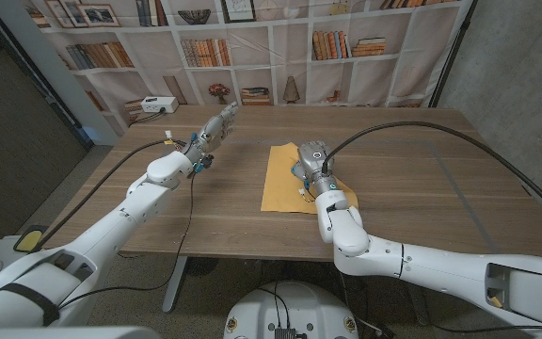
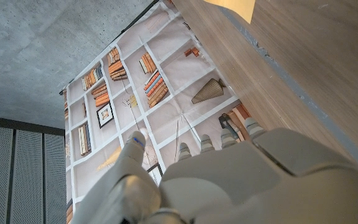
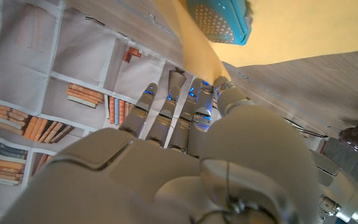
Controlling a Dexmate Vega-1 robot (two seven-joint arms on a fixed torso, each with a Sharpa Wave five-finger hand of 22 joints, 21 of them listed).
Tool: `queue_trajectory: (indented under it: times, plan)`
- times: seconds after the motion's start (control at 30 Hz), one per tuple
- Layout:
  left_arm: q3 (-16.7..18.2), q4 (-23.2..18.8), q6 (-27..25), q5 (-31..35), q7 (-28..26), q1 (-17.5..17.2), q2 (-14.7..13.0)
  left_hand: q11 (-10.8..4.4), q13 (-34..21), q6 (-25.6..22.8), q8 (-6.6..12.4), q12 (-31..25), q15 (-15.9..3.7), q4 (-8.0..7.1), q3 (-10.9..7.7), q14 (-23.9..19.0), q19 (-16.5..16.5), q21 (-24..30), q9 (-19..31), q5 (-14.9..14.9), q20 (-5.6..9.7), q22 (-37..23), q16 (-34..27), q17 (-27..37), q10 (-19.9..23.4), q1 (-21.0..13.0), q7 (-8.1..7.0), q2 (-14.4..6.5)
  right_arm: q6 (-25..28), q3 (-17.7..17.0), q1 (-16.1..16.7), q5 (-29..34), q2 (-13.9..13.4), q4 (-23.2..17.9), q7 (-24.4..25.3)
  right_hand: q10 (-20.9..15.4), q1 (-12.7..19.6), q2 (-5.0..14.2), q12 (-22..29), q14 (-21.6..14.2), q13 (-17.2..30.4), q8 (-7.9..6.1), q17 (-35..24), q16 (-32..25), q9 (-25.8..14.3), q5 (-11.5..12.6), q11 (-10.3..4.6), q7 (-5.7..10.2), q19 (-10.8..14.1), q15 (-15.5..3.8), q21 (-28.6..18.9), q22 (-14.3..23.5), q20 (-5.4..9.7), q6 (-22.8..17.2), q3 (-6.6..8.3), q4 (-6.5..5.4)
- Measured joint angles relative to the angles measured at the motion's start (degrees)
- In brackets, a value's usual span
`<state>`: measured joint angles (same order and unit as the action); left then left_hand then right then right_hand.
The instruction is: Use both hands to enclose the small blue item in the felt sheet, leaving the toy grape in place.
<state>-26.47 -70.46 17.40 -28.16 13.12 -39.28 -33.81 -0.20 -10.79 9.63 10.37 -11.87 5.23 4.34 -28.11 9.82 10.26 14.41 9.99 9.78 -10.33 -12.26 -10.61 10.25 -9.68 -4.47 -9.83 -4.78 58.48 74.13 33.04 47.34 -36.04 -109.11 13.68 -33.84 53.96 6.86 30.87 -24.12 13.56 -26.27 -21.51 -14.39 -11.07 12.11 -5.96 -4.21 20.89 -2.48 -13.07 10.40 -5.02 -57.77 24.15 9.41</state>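
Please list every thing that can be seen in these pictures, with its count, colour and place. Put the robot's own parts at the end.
felt sheet: one, yellow, at the table's middle, its far right part lifted.
small blue item: one, light blue, dotted, lying on the sheet.
table: one, brown wood.
white box: one, far left corner.
bookshelf backdrop: one, printed, behind the table.
left robot hand: one, white and grey, raised over the table's left part, holding nothing.
right robot hand: one, at the sheet's right edge, holding the sheet.
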Motion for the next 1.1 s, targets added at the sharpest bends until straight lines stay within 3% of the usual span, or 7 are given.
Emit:
queue_trajectory:
  times: [0.4, 0.43, 0.6, 0.7, 0.93, 0.97, 1.1]
  plan:
    - [-0.22, -1.12, -1.06, 0.76, -0.82, -0.2, -0.47, 0.0, 0.0, 0.0, 0.0, 0.0, 0.0, 0.0, 0.0, 0.0, 0.0, 0.0, 0.0, 0.0, 0.0, 0.0, 0.0, 0.0, 0.0, 0.0, 0.0, 0.0, -6.2, -5.14, 3.99, 1.48, -2.64, -3.57, -5.49, 1.32, 0.05, -0.3, -0.8, 1.1, -0.27, 0.17, -0.01, 0.36, 0.01, -0.15, 0.12, 0.02, 0.27, -0.06, 0.0, 0.0, 0.27, 0.02, 0.22, -0.22]
    - [-0.31, -1.64, -1.15, 0.84, -0.88, -0.26, -0.62, 0.0, 0.0, 0.0, 0.0, 0.0, 0.0, 0.0, 0.0, 0.0, 0.0, 0.0, 0.0, 0.0, 0.0, 0.0, 0.0, 0.0, 0.0, 0.0, 0.0, 0.0, -8.68, -5.77, 4.47, 2.08, -2.85, -3.9, -7.41, 1.33, 0.04, -0.3, -0.79, 1.14, -0.27, 0.18, -0.01, 0.44, 0.0, -0.15, 0.12, 0.02, 0.27, -0.1, 0.0, 0.0, 0.27, 0.02, 0.22, -0.22]
    - [-0.31, -1.64, -1.39, 0.98, -1.05, -0.26, -0.62, 0.0, 0.0, 0.0, 0.0, 0.0, 0.0, 0.0, 0.0, 0.0, 0.0, 0.0, 0.0, 0.0, 0.0, 0.0, 0.0, 0.0, 0.0, 0.0, 0.0, 0.0, -8.81, -7.65, 5.91, 2.11, -3.43, -4.93, -7.51, 2.15, 0.12, -0.37, -1.48, 2.53, -0.27, 0.27, -0.01, 0.87, 0.16, -0.15, 0.34, 0.02, 0.3, -0.15, 0.0, 0.0, 0.25, 0.02, 0.38, -0.07]
    - [-0.47, -2.45, -1.51, 1.1, -1.19, -0.4, -0.77, 0.0, 0.0, 0.0, 0.0, 0.0, 0.0, 0.0, 0.0, 0.0, 0.0, 0.0, 0.0, 0.0, 0.0, 0.0, 0.0, 0.0, 0.0, 0.0, 0.0, 0.0, -12.17, -8.59, 6.75, 3.56, -3.65, -5.42, -11.45, 3.46, 0.3, -0.55, -2.39, 4.19, -0.53, 0.32, -0.01, 1.52, 0.16, -0.15, 0.44, 0.02, 0.59, 0.05, 0.0, 0.01, -0.03, 0.02, 0.47, 0.01]
    - [-0.51, -3.19, -1.76, 1.29, -1.45, -0.65, -0.94, 0.0, 0.0, 0.0, 0.0, 0.0, 0.0, 0.0, 0.0, 0.0, 0.0, 0.0, 0.0, 0.0, 0.0, 0.0, 0.0, 0.0, 0.0, 0.0, 0.0, 0.0, -12.17, -9.61, 7.9, 3.56, -3.61, -5.83, -11.45, 8.91, -0.28, -1.82, -6.33, 8.61, -1.32, 0.66, 0.77, 2.75, 0.39, -0.15, -0.91, 1.1, -1.07, 0.18, 1.17, 0.01, -0.59, 1.09, 1.09, -0.29]
    - [-0.51, -3.21, -1.78, 1.3, -1.49, -0.66, -0.94, 0.0, 0.0, 0.0, 0.0, 0.0, 0.0, 0.0, 0.0, 0.0, 0.0, 0.0, 0.0, 0.0, 0.0, 0.0, 0.0, 0.0, 0.0, 0.0, 0.0, 0.0, -14.26, -9.66, 8.09, 7.3, -3.52, -5.83, -17.14, 9.45, -0.38, -1.92, -6.84, 9.02, -1.33, 0.94, 0.8, 2.96, 0.43, -0.15, -0.97, 1.29, -1.56, 0.19, 1.22, 0.01, -0.6, 1.28, 1.08, -0.31]
    - [-0.51, -3.51, -1.82, 1.3, -1.54, -0.77, -1.01, 0.0, 0.0, 0.0, 0.0, 0.0, 0.0, 0.0, 0.0, 0.0, 0.0, 0.0, 0.0, 0.0, 0.0, 0.0, 0.0, 0.0, 0.0, 0.0, 0.0, 0.0, -14.9, -9.71, 8.49, 10.06, -3.05, -5.63, -20.75, 10.84, -0.93, -2.37, -7.81, 10.1, -1.6, 1.18, 0.8, 2.96, 0.46, -0.15, -1.21, 2.62, -1.86, 0.21, 1.45, 0.01, -0.81, 0.73, 0.75, -0.65]
